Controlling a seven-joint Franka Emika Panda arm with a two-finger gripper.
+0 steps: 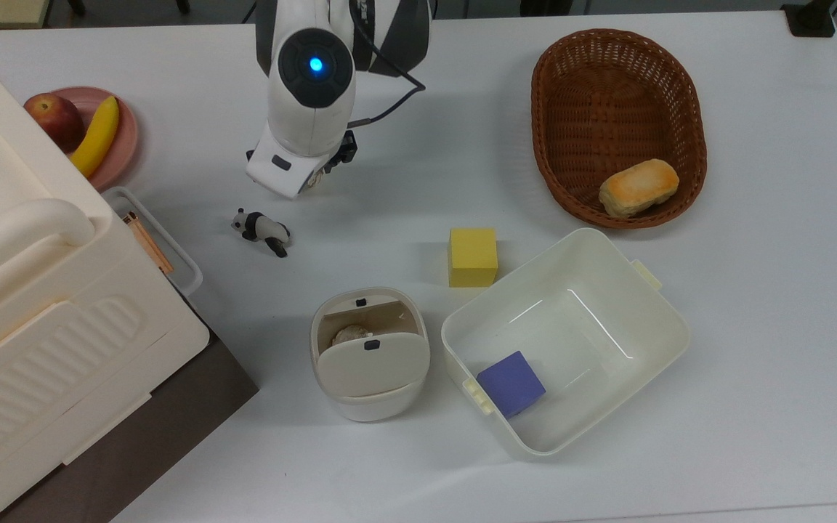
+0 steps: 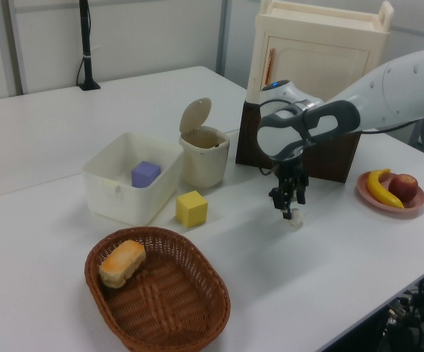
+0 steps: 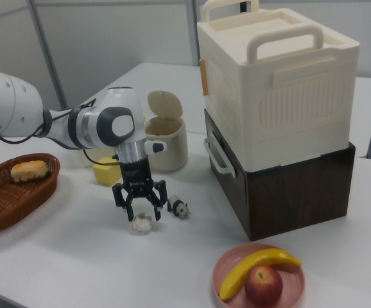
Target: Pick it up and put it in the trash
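The crumpled white paper ball (image 3: 140,224) lies on the white table, above and a little right of the panda figurine in the top view. My gripper (image 3: 142,215) is low over the ball and open, with one finger on each side of it. In the left view the ball (image 2: 293,218) peeks out just under the gripper (image 2: 290,210). Seen from the top, the arm's hand (image 1: 301,156) covers the ball. The trash (image 1: 369,356) is a small cream bin with its flap lid tilted open, standing near the table's front; it also appears in the right view (image 3: 167,142).
A panda figurine (image 1: 261,229) lies close to the gripper. A yellow cube (image 1: 473,256) sits beside a lidless cream tub (image 1: 607,250) holding a blue cube (image 1: 511,383). A wicker basket (image 1: 543,94) with bread, a fruit plate (image 1: 125,138) and a big cream case (image 1: 26,290) ring the area.
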